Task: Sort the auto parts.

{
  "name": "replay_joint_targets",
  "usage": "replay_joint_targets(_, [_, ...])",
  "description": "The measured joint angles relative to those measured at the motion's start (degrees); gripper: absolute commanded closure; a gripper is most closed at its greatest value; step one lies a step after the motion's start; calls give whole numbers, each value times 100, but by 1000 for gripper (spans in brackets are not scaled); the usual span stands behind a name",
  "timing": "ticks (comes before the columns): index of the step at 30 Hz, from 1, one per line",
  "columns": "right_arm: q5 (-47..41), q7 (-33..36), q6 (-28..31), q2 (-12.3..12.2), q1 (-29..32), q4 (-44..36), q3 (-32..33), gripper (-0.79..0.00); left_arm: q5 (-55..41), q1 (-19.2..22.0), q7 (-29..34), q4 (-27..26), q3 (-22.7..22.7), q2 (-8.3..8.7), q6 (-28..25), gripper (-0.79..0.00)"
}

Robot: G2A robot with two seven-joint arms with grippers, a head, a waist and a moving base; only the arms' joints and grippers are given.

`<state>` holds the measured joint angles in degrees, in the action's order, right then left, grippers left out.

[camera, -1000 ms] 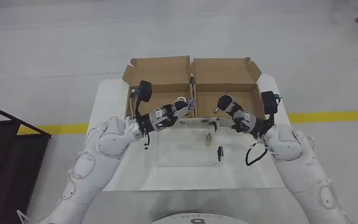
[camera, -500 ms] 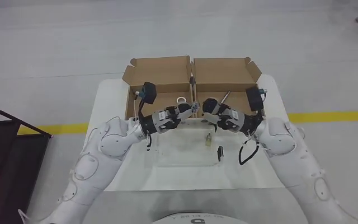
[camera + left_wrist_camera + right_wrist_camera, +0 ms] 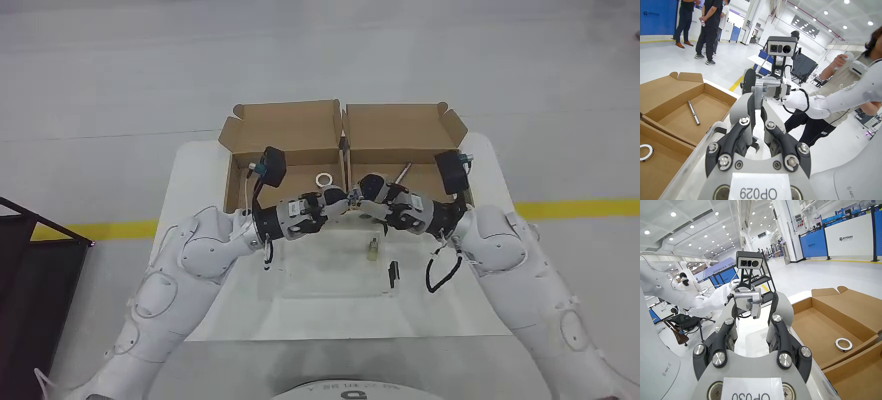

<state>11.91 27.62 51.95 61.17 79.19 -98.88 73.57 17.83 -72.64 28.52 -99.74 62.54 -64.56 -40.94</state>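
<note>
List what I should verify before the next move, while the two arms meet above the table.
1. Left tool shut on the metal block: ok.
2. Right tool open, one finger on each side of the block: ok.
3. Right fingers touching the block: cannot tell.
4. Ring in the left box, rod in the right box: ok.
5. Tray cleared: not ok, two small parts lie on it.
</note>
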Motion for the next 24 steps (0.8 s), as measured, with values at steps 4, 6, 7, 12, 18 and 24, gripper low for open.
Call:
replay_joint_targets(4, [-83,62,12,-13,-40,22,-34,-182,1,45,18,-1,-32,-1,-8,0])
replay_joint_targets(6, [-103,89,17,-19,-55,27,-46,-108,-4,59,21,5,-33,1,-6,0])
replay_joint_targets(7, [-116,105,17,-23,-61,31,-54,-89,-13,67,24,10,-33,2,-5,0])
replay_joint_targets(12, [-173,145,5,-35,-96,58,-86,0,-33,92,35,13,-38,7,-13,0])
replay_joint_targets(18, [-262,188,21,-52,-131,76,-116,0,-68,128,61,14,-65,11,-24,0])
replay_joint_targets(24, [-363,213,28,-70,-151,90,-130,0,-80,162,76,11,-66,17,-32,0])
